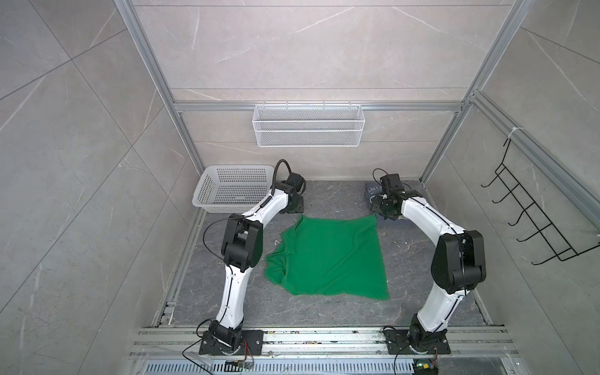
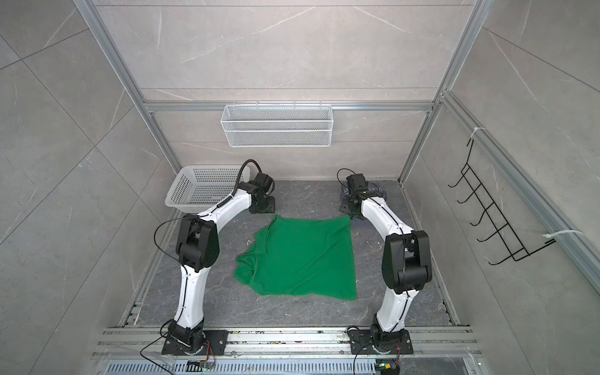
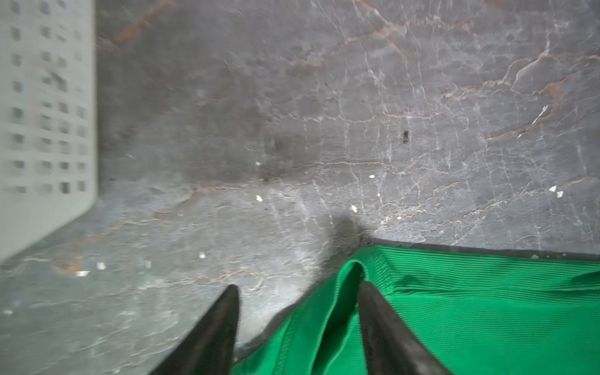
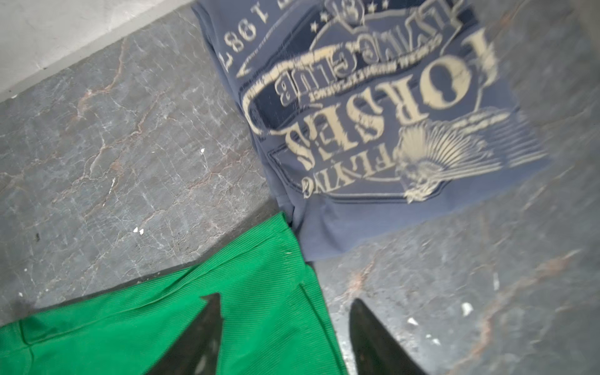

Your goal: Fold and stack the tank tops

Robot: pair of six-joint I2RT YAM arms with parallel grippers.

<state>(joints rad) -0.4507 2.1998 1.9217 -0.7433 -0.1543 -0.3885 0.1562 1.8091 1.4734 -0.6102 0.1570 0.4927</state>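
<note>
cloth lies flat on the table (image 1: 324,311), seemingly for folding: the green tank top (image 1: 328,256), my left gripper (image 3: 298,285) and right gripper (image 4: 285,298) parted, empty, over its 11 and 1 o'clock corners, the folded blue tank top (image 4: 373,113) lying at 1 o'clock as stack base.

The green tank top (image 1: 328,256) (image 2: 298,256) lies spread out in the middle of the dark table (image 1: 324,311), mostly flat with shallow creases. Its left side is bunched and turned over in loose folds. Up close its cloth is finely ribbed with stitched hems (image 3: 487,308) (image 4: 130,318). The slate-blue tank top (image 4: 324,233) lies in a compact, flat shape at the table's far right corner, print side up, showing pale cream lettering and a dark banner. Its near corner meets the green one's far right corner.
</note>
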